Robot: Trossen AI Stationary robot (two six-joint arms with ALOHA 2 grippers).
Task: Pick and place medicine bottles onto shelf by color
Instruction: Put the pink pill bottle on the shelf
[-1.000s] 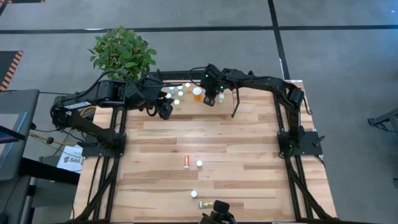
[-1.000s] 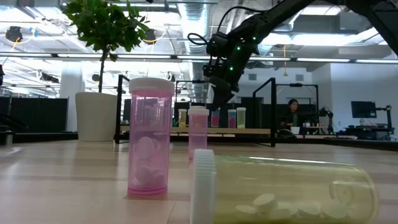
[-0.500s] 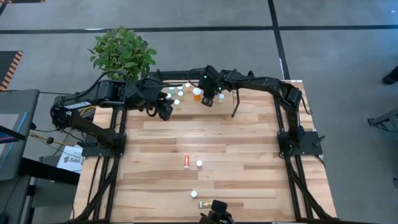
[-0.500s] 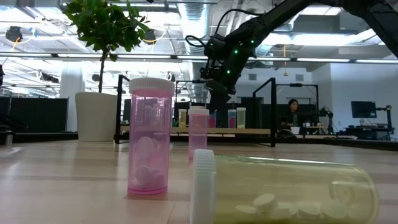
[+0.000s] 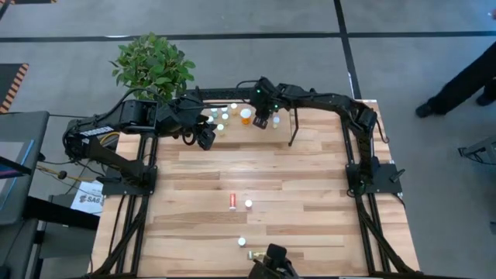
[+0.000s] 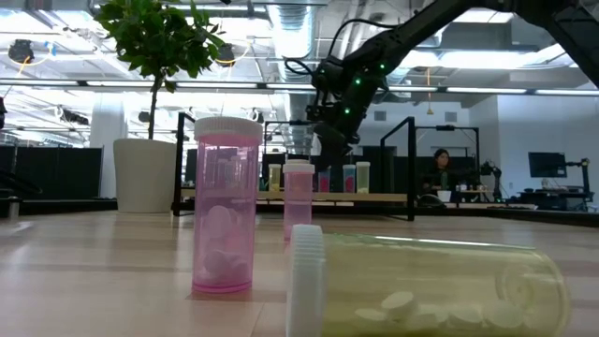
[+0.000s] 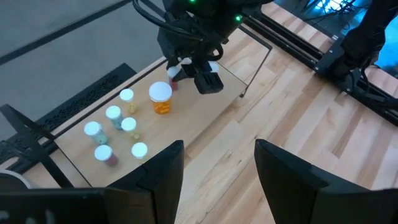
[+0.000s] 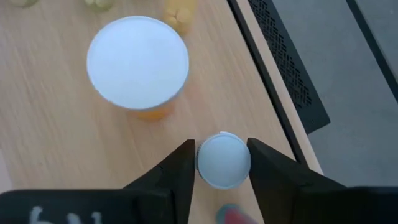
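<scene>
- A small white-capped bottle [image 8: 223, 160] is seen between the two fingers of the right claw [image 8: 222, 163], over the shelf [image 8: 56, 124]. Its colour cannot be told, because only the cap shows.
- The fingers are right beside the cap on both sides. Whether the bottle is clamped or already let go cannot be told.
- A second ago the right claw was in nearly the same place over the shelf; now it is seen just beside the big orange bottle [image 8: 137, 62].
- It is judged that this bottle is being set down on the shelf.
- More small bottles [image 7: 118, 127] are already stood on the shelf, next to the big orange one.
- The left claw [image 7: 217, 168] is held apart and empty, waiting near the shelf's left end.
- Four bottles are left on the bench [image 5: 310, 178]: a red one [image 5: 232, 201] and three more, so the sorting is not finished.
</scene>
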